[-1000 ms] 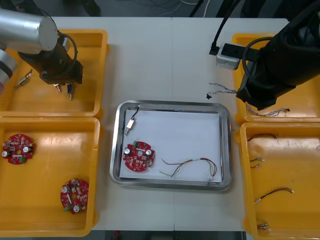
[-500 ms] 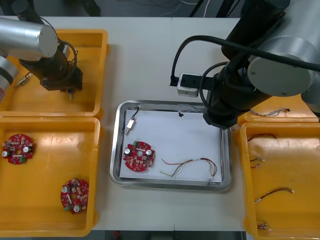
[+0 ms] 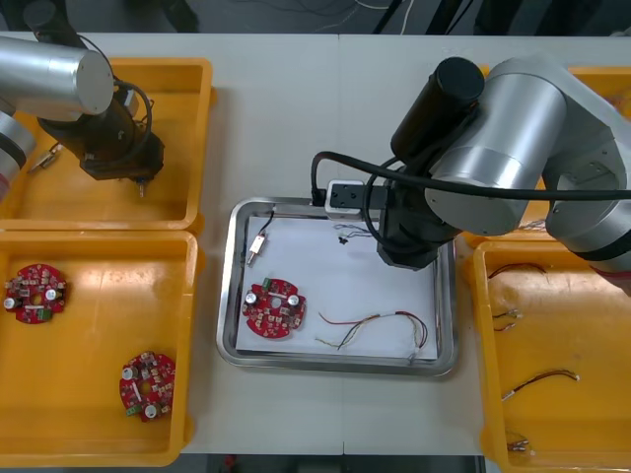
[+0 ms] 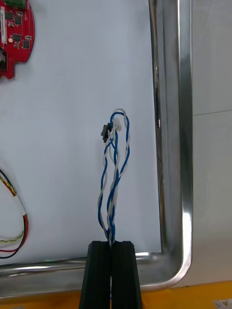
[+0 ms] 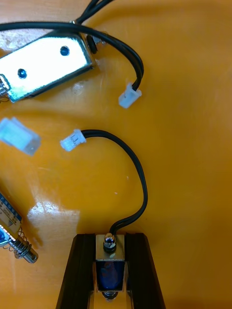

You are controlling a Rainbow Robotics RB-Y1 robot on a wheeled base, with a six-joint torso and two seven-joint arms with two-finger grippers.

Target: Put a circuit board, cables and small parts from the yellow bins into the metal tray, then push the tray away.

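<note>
Front view: my right arm reaches in from 2 o'clock over the metal tray, and a twisted blue and white cable hangs beneath it at about 12 o'clock of the tray's white floor. Right wrist view: my right gripper has its two black fingers pressed close, pinching that cable at one end. The strands run out from the fingertips over the white floor, just inside the tray's shiny rim, and finish in a small black connector. I cannot tell whether that end touches the floor.

Already lying in the tray are a round red circuit board at 8 o'clock, a red and yellow cable at 5 o'clock and a small metal part with a black lead at 10 o'clock, all well apart from one another.

My left arm is over the far left yellow bin, at 10 o'clock from the tray. Left wrist view: my left gripper clamps a blue-wound metal part between its fingers, which stand apart by its width. The part's black cable curls away across the bin floor to a white plug. Beyond it lies a larger shiny metal block with its own black lead.

Two more circuit boards rest in the near left bin, and loose cables lie in the near right bin.
</note>
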